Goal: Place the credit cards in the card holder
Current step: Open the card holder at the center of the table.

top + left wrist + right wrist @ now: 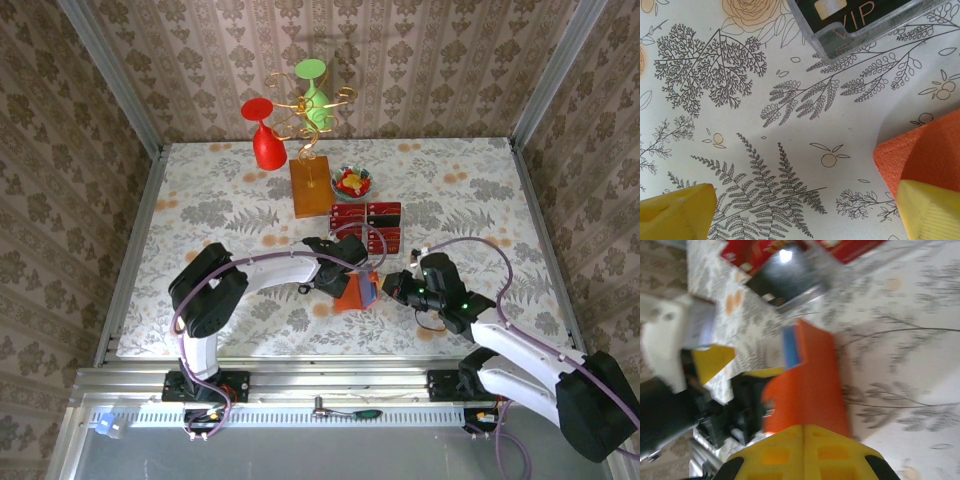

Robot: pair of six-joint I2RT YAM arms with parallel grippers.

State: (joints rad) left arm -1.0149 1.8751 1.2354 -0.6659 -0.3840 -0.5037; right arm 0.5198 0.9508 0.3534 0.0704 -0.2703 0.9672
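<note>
The orange card holder (807, 385) stands half-open, showing a blue strip (789, 347), perhaps a card; left gripper (805, 205) gapes beside it, right gripper (804, 432) has its 2 fingers pressed together

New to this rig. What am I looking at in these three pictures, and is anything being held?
Two robot arms are bolted at the near edge of a table, and each ends in a two-finger gripper. The wide picture comes from a fixed camera above and behind the arms. The other two come from cameras on the wrists. On the table lie red credit cards, an orange card holder, a candy bowl and a wooden block. The left gripper is open, with the card holder beside one finger. The right gripper is shut right at the holder's edge. I cannot tell whether it is pinching the holder.
</note>
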